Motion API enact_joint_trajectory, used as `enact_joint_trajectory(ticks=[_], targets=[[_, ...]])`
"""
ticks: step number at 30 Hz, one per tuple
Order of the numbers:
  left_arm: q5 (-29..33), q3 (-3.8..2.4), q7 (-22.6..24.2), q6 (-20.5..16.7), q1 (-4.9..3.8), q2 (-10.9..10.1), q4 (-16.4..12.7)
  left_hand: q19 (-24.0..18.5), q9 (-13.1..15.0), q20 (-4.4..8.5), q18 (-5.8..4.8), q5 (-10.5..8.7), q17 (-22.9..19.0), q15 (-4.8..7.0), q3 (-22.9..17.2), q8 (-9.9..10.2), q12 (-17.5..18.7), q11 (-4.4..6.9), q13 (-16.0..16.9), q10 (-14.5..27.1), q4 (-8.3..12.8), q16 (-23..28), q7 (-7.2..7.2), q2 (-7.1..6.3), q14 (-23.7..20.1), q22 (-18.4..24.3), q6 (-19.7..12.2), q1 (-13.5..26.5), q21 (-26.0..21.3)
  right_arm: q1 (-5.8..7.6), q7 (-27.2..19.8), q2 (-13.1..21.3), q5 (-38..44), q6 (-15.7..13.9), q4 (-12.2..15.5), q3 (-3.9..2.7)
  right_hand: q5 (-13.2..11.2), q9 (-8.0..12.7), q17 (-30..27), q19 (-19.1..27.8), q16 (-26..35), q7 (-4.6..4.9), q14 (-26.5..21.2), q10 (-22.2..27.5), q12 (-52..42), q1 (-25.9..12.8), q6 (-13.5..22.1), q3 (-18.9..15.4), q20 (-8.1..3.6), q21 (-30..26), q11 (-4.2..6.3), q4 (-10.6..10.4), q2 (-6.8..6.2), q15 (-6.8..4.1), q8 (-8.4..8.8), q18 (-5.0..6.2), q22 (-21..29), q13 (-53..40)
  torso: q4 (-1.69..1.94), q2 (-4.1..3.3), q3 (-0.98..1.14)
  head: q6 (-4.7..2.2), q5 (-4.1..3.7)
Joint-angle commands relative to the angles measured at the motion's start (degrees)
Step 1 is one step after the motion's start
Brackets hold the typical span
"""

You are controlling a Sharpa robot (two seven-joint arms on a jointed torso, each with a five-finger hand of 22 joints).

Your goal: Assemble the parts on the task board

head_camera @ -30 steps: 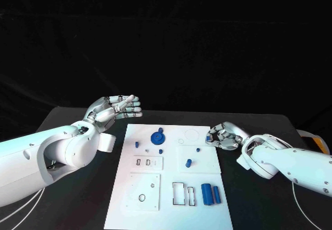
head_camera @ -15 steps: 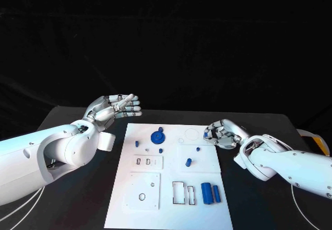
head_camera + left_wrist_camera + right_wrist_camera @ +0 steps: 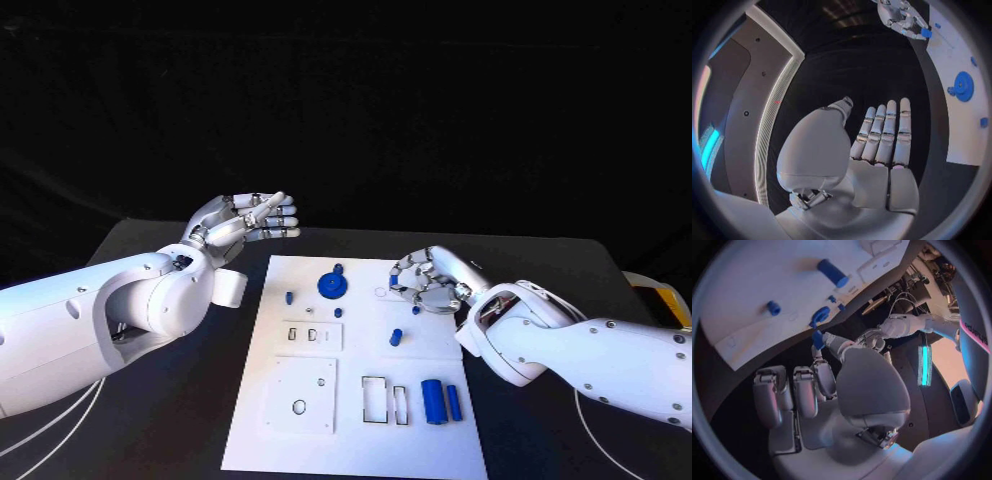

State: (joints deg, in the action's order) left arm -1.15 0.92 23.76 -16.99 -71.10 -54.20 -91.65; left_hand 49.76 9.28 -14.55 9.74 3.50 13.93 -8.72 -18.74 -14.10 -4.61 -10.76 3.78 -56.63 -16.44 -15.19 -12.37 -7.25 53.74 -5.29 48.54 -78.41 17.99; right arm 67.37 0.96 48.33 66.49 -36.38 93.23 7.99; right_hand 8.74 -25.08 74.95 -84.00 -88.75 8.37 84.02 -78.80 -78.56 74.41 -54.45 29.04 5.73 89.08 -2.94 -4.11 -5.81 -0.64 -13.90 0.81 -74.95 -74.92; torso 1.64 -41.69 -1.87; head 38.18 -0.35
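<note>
Over the far right part of the white plastic task board (image 3: 361,400), the right hand (image 3: 428,282) is hovering with its fingers curled inward, pinching a small blue cylindrical peg (image 3: 817,339) between thumb and fingertip. The peg is sitting at the very tips, so the grip appears shallow; whether it is held square cannot be told.

Risks noted:

- The peg may be slipping or tilting in so slight a pinch. A tilted peg would be jamming at the mouth of its socket rather than seating.
- Just below and beside the hand, two other small blue pegs (image 3: 417,310) (image 3: 392,338) are standing in the board. The curled fingers, if lowering off-line, could be knocking them loose.
- A little further off toward the other arm, the round blue disc with a knob (image 3: 332,287) is lying near the board's far edge; a wide sweep could be dragging it.
- The board is resting loose on the black table (image 3: 159,250), as far as can be judged. A sideways push during insertion could be shifting it and spoiling alignment.

Beyond the board's left edge, the left hand (image 3: 245,220) is hanging raised and clear of everything, fingers straight and lying close together, palm empty. It is not steadying the board, which is adding to the shifting risk.

Nearer the robot's body, two blue cylindrical bars (image 3: 438,401) are lying beside a rectangular slot, well apart from the working hand and not presently endangered.
</note>
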Motion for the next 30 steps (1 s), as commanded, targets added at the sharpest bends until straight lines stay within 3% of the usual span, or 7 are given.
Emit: enact_joint_trajectory(ticks=[1, 6, 13, 16, 21, 30], targets=[[0.1, -0.02, 0.3, 1.2, -0.03, 0.6, 0.4, -0.1, -0.1, -0.31, 0.77, -0.29, 0.1, -0.02, 0.2, 0.2, 0.4, -0.43, 0.0, -0.1, 0.0, 0.3, -1.8, 0.08, -0.4, 0.1, -0.3, 0.2, -0.3, -0.26, 3.4, -1.7, 3.2, -0.8, 0.7, 0.11, 0.2, -0.8, 10.8, -5.4, 0.0, -0.78, 5.1, -0.2, 0.3, -0.6, -0.7, 0.3, -0.47, 0.1, 0.01, -0.2, -0.17, -0.34, -0.63, -0.56, -14.4, 0.1, 0.15, 0.23, 0.01, 0.29, 0.33], [0.1, 0.05, 0.1, 1.1, -0.02, 1.5, 1.1, -0.1, -0.1, -0.31, 0.78, -0.29, 0.1, -0.02, 0.2, 0.2, 0.4, -0.42, 0.0, -0.2, 0.0, 0.3, -1.79, 0.09, -0.4, 0.1, -0.3, 0.2, -0.3, -0.66, 4.6, -5.3, 5.3, -0.4, 0.6, 0.41, 0.4, -0.8, 10.6, -5.6, 0.0, -0.85, 5.0, -0.2, 0.3, -0.7, -0.7, 0.5, -0.49, 0.4, 0.07, -0.1, -0.12, -0.37, -0.73, -0.64, -14.6, 0.1, 0.24, 0.38, -0.05, 0.74, 0.56], [-0.1, 0.11, -0.2, 0.3, 0.06, 2.1, 1.5, 0.0, 0.0, -0.3, 0.8, -0.28, 0.2, 0.02, 0.1, 0.2, 0.3, -0.37, 0.1, -0.3, 0.0, 0.3, -1.74, 0.26, -0.3, 0.1, -0.2, 0.1, -0.3, -1.55, 8.1, -9.7, 8.7, 3.5, 0.0, 0.81, 0.0, -0.9, 10.3, -5.3, 0.1, -0.78, 5.0, 0.0, 0.5, -1.5, -0.4, 0.3, -0.52, 0.1, 0.02, -0.4, -0.48, -0.37, -0.8, -0.53, -14.3, 0.3, 0.25, 0.38, -0.04, 0.98, 1.05], [-0.1, 0.13, -0.2, 0.3, 0.08, 2.2, 1.5, 0.0, 0.0, -0.3, 0.8, -0.28, 0.2, 0.03, 0.1, 0.2, 0.3, -0.36, 0.1, -0.3, 0.0, 0.3, -1.72, 0.27, -0.3, 0.1, -0.2, 0.1, -0.3, -2.22, 9.1, -11.0, 9.9, 4.2, -0.4, 0.86, 0.0, -0.9, 10.3, -5.3, 0.1, -0.78, 4.9, 0.0, 0.5, -1.6, -0.4, 0.3, -0.52, 0.0, 0.02, -0.4, -0.5, -0.37, -0.81, -0.51, -14.3, 0.2, 0.25, 0.32, -0.01, 1.05, 2.01], [-0.1, 0.17, -0.3, 0.4, 0.1, 2.4, 1.4, 0.0, 0.0, -0.3, 0.8, -0.28, 0.2, 0.03, 0.1, 0.2, 0.3, -0.36, 0.1, -0.3, 0.0, 0.3, -1.72, 0.27, -0.3, 0.1, -0.2, 0.1, -0.3, -3.34, 10.8, -12.8, 12.0, 4.9, -1.4, 0.9, -0.1, -0.9, 10.2, -5.2, 0.2, -0.8, 4.9, 0.1, 0.6, -1.8, -0.4, 0.3, -0.53, -0.1, 0.02, -0.4, -0.7, -0.37, -0.9, -0.47, -14.2, 0.4, 0.3, 0.25, 0.0, 1.09, 2.7], [-0.1, 0.2, -0.4, 0.5, 0.11, 2.3, 0.9, 0.0, 0.0, -0.3, 0.8, -0.29, 0.2, 0.04, 0.1, 0.1, 0.3, -0.35, 0.1, -0.4, 0.0, 0.3, -1.7, 0.27, -0.2, 0.1, -0.1, 0.1, -0.3, -4.07, 12.1, -14.3, 14.8, 6.2, -2.5, 0.94, -0.1, -1.0, 10.0, -5.1, 0.2, -0.81, 4.9, 0.1, 0.6, -2.1, -0.4, 0.2, -0.53, -0.2, 0.03, -0.4, -0.93, -0.38, -1.01, -0.45, -14.1, 0.3, 0.1, 0.22, -0.01, 1.62, 3.38]])
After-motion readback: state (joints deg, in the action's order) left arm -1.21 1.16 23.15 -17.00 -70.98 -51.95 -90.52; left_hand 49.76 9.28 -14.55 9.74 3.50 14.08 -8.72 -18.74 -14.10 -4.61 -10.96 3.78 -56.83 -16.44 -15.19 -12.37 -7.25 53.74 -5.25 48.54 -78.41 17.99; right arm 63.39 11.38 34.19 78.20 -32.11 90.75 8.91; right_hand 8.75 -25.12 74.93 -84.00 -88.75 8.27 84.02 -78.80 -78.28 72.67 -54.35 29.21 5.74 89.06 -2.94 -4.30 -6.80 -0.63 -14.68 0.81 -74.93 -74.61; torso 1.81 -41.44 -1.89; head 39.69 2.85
